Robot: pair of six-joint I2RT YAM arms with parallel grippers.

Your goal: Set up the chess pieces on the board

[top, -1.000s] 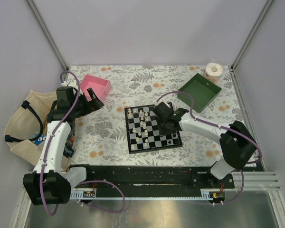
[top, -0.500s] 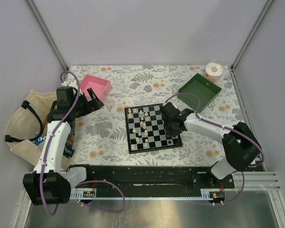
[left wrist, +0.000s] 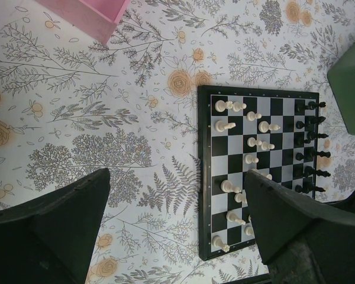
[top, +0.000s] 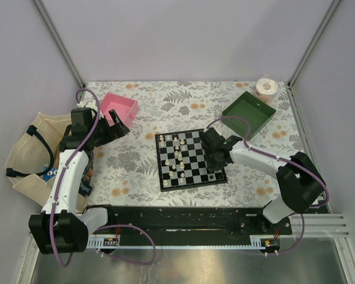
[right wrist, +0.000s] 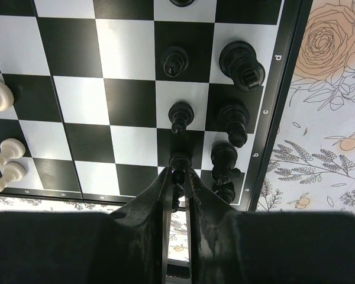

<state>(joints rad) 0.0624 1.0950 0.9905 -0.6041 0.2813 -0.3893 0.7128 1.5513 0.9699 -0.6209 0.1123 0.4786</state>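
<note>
Two jaws pinching black pawn (right wrist: 178, 162), right arm (top: 254, 157) stretched low over board (top: 192, 178)

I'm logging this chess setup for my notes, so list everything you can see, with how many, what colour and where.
chessboard: one, black-and-white, table centre
white chess pieces: many, cream, spread over the board's left side
black chess pieces: several, black, board's right edge
pink tray: one, pink, far left
green tray: one, green, far right
tape roll: one, beige, far right corner
tote bag: one, cream, left of the tablecloth
tablecloth: one, floral, covering table
left gripper: one, black, open, beside pink tray
right gripper: one, black, shut on black pawn at board's right edge
</note>
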